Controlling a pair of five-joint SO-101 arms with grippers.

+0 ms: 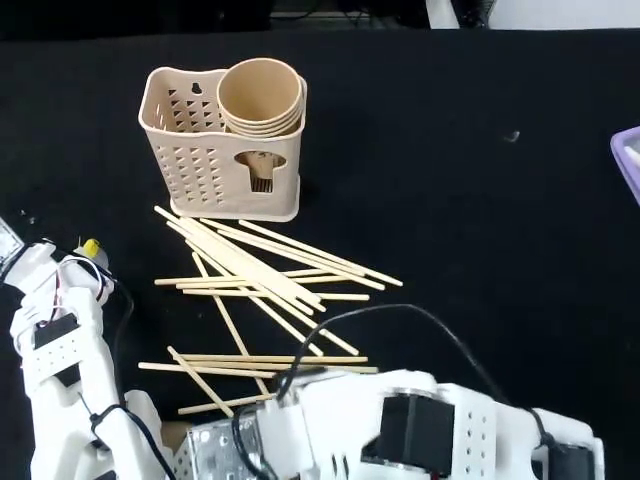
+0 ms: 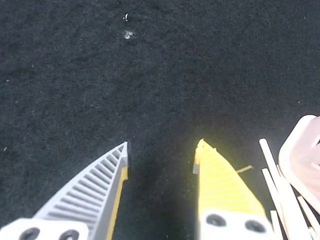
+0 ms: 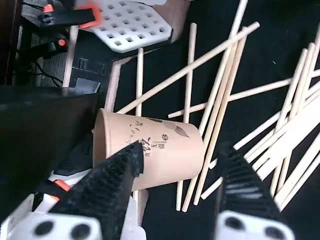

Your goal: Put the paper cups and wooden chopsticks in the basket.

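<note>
Tan paper cup (image 3: 150, 155) lying sideways among pale wooden chopsticks (image 3: 220, 100); right jaws standing wide, above it, likely for pickup. Left jaws hanging wide over black bench (image 2: 150, 75).

we count one basket (image 1: 190, 165), about four stacked paper cups (image 1: 260, 95), one loose cup (image 3: 155, 150), roughly twenty overlapping chopsticks (image 1: 262, 277).

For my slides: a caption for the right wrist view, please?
Open end effector above a paper cup lying on its side among scattered wooden chopsticks.
</note>
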